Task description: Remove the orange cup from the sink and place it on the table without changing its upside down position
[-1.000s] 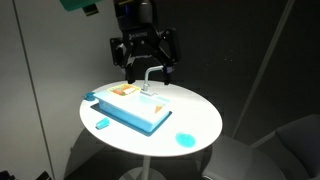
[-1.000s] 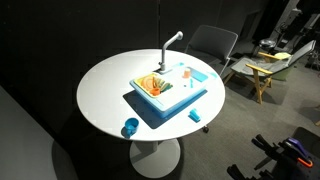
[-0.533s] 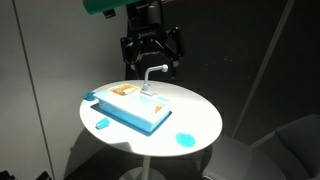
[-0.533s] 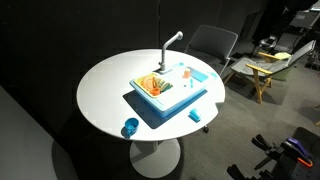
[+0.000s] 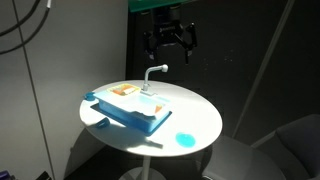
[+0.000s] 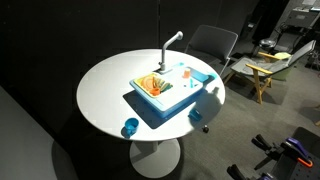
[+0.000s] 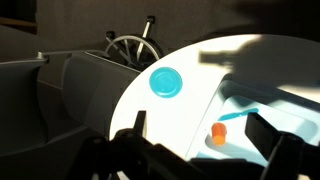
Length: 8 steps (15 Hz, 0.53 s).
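Note:
The tiny orange cup (image 7: 218, 133) sits in the pale basin of the light blue sink (image 7: 275, 100) in the wrist view, between my dark fingers and well below them. The sink (image 5: 128, 108) with its white faucet (image 5: 155, 72) stands on the round white table (image 5: 197, 112). It also shows in an exterior view (image 6: 170, 97) on the table (image 6: 105, 90); there I can make out the cup too. My gripper (image 5: 170, 40) hangs high above the faucet, open and empty. Its fingers (image 7: 200, 145) show as dark shapes.
A small round blue dish (image 5: 185, 139) lies on the table near its edge, also seen in the wrist view (image 7: 165, 81) and in an exterior view (image 6: 130, 127). A small blue piece (image 6: 198, 116) lies beside the sink. A chair (image 6: 210, 45) stands behind the table.
My gripper has risen a little and shifted sideways. The sink, cup and dish have not moved.

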Tool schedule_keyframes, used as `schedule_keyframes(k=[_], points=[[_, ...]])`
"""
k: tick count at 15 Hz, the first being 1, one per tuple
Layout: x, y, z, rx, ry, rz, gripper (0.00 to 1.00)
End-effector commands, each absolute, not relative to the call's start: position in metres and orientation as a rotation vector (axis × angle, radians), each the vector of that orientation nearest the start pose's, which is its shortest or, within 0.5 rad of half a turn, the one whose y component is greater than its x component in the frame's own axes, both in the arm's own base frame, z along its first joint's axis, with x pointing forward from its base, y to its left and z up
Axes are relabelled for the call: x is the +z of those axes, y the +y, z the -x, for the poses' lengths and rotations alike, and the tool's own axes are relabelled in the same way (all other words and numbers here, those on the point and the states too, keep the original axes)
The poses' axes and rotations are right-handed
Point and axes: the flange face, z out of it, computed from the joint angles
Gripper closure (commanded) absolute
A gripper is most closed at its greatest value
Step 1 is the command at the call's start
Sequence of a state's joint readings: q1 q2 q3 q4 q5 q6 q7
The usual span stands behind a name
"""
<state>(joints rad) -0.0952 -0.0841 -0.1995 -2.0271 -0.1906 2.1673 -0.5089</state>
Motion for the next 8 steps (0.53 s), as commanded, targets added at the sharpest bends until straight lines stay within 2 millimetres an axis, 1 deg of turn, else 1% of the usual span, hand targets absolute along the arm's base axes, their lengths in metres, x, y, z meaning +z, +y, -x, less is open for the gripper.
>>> schedule_keyframes(k=[1, 6, 8], points=[[0.516, -0.166, -0.561, -0.183, -0.511, 3.265, 0.0], [0.511, -0.152, -0.583, -0.142, -0.412, 3.257, 0.0], [0.503, -0.147, -0.589, -0.135, -0.41, 3.272, 0.0]])
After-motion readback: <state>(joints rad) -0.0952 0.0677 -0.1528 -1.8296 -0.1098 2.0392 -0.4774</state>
